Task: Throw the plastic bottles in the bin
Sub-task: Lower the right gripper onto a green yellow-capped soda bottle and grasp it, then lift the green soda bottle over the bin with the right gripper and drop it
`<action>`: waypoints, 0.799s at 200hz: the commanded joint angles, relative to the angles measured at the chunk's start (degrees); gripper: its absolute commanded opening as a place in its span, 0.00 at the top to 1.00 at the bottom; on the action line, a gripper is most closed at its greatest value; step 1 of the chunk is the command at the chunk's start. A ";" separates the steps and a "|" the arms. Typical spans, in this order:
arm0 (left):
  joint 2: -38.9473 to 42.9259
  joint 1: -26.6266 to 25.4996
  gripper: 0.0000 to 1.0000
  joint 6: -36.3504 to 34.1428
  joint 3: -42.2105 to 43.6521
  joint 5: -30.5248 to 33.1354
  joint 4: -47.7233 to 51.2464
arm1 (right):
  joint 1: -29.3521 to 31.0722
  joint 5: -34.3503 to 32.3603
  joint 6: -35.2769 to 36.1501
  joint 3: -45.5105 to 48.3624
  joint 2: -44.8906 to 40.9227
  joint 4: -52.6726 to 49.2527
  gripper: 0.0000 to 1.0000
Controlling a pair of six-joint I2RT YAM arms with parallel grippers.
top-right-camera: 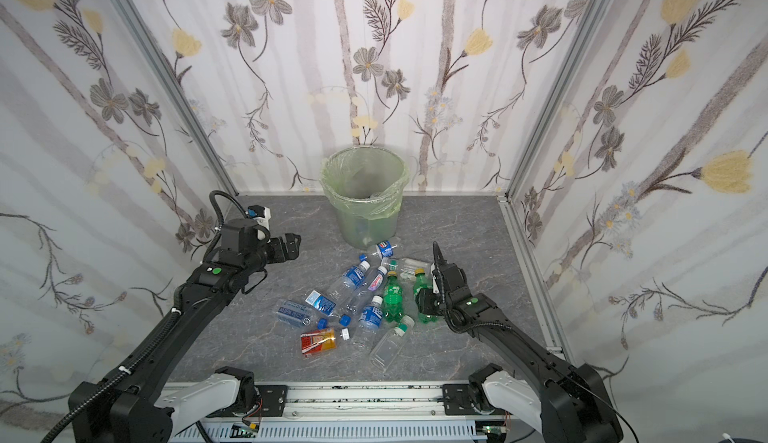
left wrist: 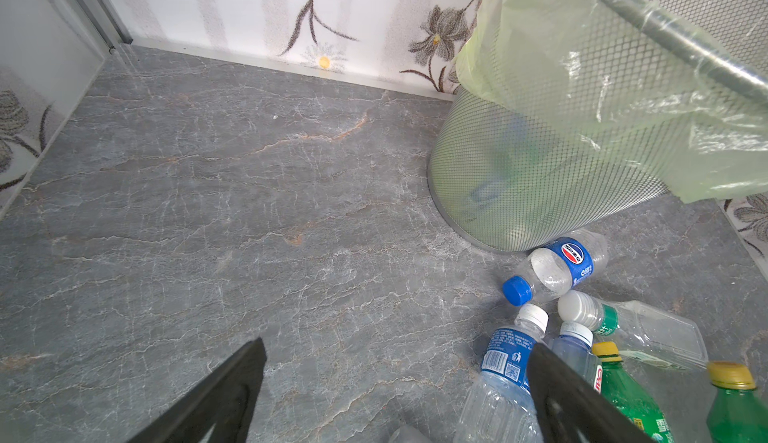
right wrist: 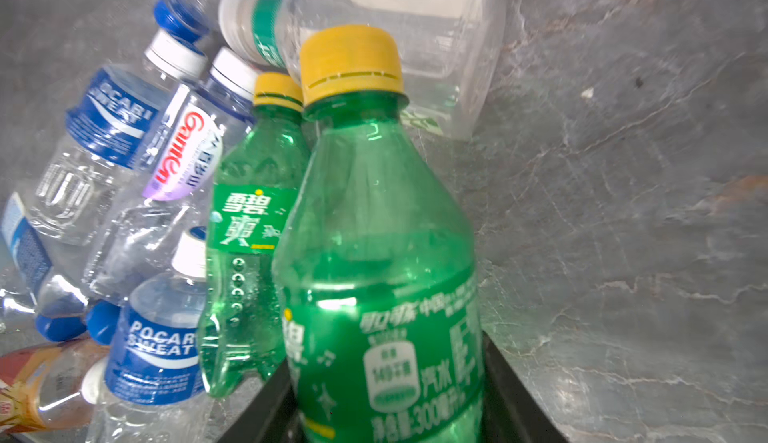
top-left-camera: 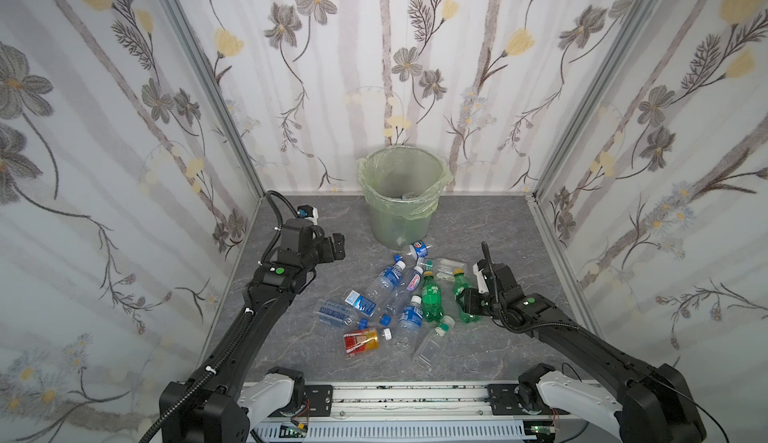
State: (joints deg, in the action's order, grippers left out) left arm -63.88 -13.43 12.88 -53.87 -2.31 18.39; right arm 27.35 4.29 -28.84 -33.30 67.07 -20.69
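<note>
**Slick bottle, crowded pile**

My right gripper (right wrist: 384, 362) flanks the lying green bottle (right wrist: 365, 212), close on both sides. I cannot tell whether I pinch it yet. A shallow hold could squirt it against its green neighbour (right wrist: 249, 229). The bin (top-left-camera: 395, 220) stands well apart. My left gripper (left wrist: 397, 347) gapes wide, empty.

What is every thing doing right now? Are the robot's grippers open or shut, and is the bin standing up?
Bin: standing upright, green bag folded over its rim, bottles showing inside.
Green bottle: lying down, yellow cap on, gripped.
Right gripper: closed on that bottle.
Left gripper: open, holding nothing.
Other bottles: lying in a pile in front of the bin.
</note>
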 commanded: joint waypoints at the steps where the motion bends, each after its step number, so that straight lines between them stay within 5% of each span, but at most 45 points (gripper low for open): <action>1: 0.24 0.07 0.00 -0.09 0.50 -1.67 -3.14 | -0.05 0.14 2.51 -2.60 -4.52 3.08 0.51; 43: 0.24 0.03 0.00 0.21 0.55 -2.23 -4.13 | -0.02 3.09 7.62 -9.42 -15.10 15.67 0.49; 77: 1.36 0.07 0.00 0.99 1.30 -2.83 -4.42 | -0.10 2.94 12.38 -21.47 -10.29 22.36 0.48; 123: 3.14 0.07 0.00 1.38 2.54 -3.65 -4.55 | -0.02 6.27 10.32 -50.83 17.94 21.83 0.50; 142: 2.96 0.07 0.00 1.29 2.46 -4.49 -4.34 | -0.04 7.33 9.70 -71.51 35.70 9.85 0.26; 160: 3.32 0.15 0.00 1.14 1.93 -5.40 -3.91 | -0.06 7.07 9.88 -87.40 47.15 -2.57 0.13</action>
State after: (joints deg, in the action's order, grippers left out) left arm -60.99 -13.45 13.69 -51.48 -6.20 16.10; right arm 27.31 10.13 -18.70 -106.98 104.44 -6.17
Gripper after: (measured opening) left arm 0.997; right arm 0.842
